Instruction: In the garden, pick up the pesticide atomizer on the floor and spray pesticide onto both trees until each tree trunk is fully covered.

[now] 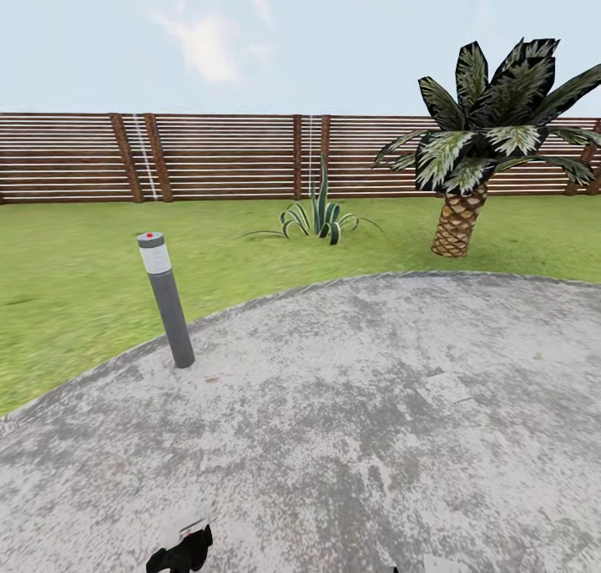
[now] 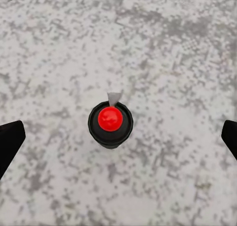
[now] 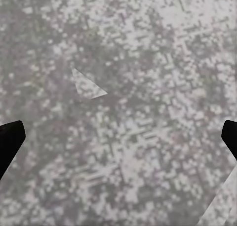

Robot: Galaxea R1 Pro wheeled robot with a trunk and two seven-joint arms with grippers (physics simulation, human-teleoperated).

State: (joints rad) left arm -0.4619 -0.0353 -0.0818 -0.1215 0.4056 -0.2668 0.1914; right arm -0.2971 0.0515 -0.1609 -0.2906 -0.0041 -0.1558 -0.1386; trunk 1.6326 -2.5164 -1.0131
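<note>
The left gripper has its fingers spread wide, one dark tip at each edge of the left wrist view, with nothing between them; it hangs over speckled grey paving. Straight under it stands a small round black object with a red dome on top, upright on the paving and seen from above, apart from both fingers; whether this is the pesticide atomizer I cannot tell. The right gripper is likewise spread, its fingers dark at the two edges of the right wrist view, empty, above the same mottled paving. In the head view a black part of the left arm shows at the lower edge. Further out, a grey bollard with a pale band and a red dot on top stands upright at the rim of the rounded paved patch. Beyond it lies the garden lawn, with a spiky low plant and a short palm to the right, well apart. A brown slatted fence closes the lawn, with pale sky above. No containers show on the lawn.
</note>
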